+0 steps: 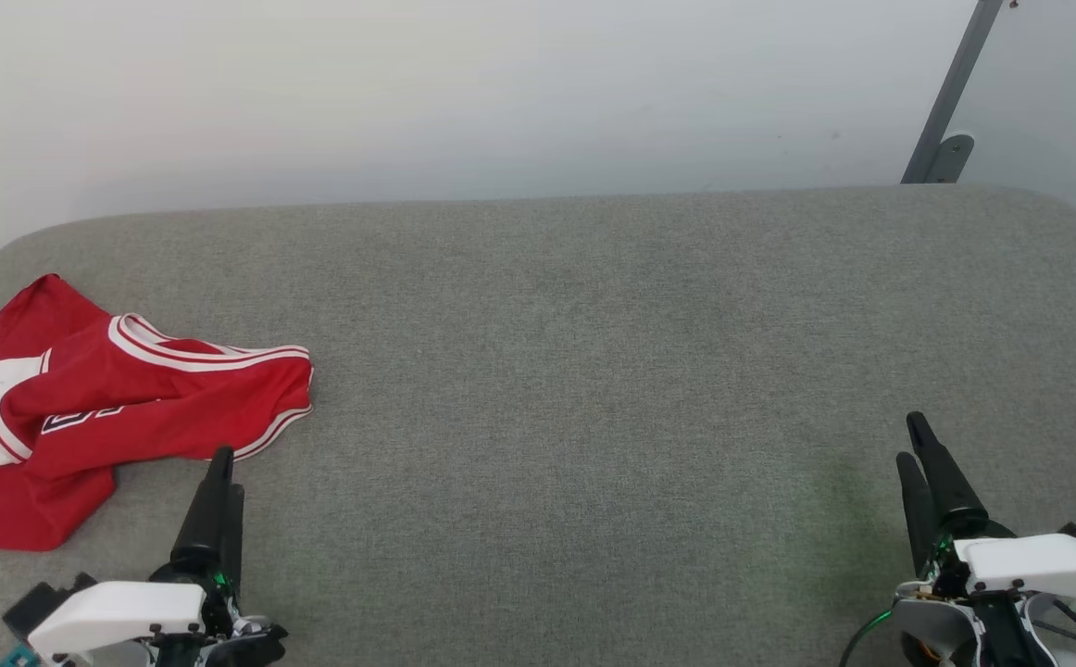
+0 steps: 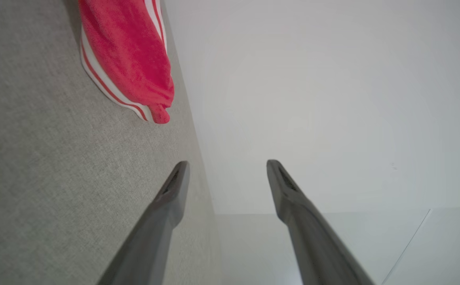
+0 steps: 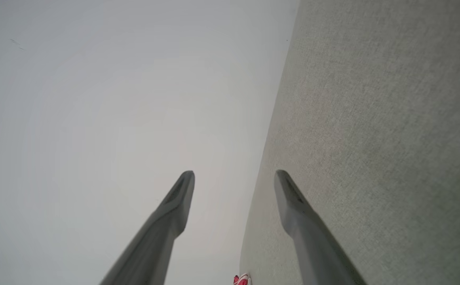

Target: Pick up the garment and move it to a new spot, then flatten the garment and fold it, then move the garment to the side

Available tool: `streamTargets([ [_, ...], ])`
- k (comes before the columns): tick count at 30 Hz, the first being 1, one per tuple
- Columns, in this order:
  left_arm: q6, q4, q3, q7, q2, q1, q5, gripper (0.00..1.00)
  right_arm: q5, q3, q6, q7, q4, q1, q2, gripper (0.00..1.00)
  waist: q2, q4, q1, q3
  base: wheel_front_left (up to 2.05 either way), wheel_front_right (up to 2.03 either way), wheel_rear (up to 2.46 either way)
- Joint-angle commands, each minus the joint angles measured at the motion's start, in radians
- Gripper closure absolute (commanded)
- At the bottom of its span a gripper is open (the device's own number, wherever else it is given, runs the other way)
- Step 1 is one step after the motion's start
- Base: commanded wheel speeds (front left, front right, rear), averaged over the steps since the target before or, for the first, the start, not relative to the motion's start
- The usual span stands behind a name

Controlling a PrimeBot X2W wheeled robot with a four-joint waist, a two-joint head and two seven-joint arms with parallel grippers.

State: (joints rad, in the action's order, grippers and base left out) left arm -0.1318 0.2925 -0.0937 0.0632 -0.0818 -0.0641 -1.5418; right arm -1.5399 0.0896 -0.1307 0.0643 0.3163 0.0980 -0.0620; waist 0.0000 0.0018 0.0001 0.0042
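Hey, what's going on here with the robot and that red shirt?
Nothing is being held yet. The crumpled red jersey-style shirt with white sleeves and striped trim lies at the left end of the grey fabric-covered surface. The robot's left gripper is open and empty just beside its near edge. The right gripper, also open and empty, is far off on the right.
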Motion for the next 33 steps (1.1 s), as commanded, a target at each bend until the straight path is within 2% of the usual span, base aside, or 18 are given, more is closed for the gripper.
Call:
streamTargets([
  [1,0.0,-0.011,0.009,-0.015,-0.023,-0.037,0.045,0.0,0.042,-0.012,0.0,-0.017,-0.007,0.039,-0.013,0.0,0.0,0.001,0.0,0.0,0.0,0.0,0.0],
  [5,0.0,-0.015,0.004,-0.029,-0.031,-0.041,0.113,0.0,0.102,-0.023,0.0,-0.031,-0.004,0.049,-0.021,0.0,0.0,0.001,0.0,0.001,0.0,0.0,0.0],
  [22,0.001,-0.056,0.001,-0.099,-0.047,-0.015,0.541,0.0,0.569,-0.011,0.0,-0.101,-0.018,0.069,-0.016,0.0,0.0,0.005,0.0,0.006,0.0,0.0,0.0],
  [33,0.004,-0.054,0.01,-0.138,-0.058,-0.009,0.729,0.0,0.859,-0.005,0.0,-0.14,-0.028,0.078,-0.003,0.0,0.0,0.006,0.0,0.01,0.0,0.0,0.0],
])
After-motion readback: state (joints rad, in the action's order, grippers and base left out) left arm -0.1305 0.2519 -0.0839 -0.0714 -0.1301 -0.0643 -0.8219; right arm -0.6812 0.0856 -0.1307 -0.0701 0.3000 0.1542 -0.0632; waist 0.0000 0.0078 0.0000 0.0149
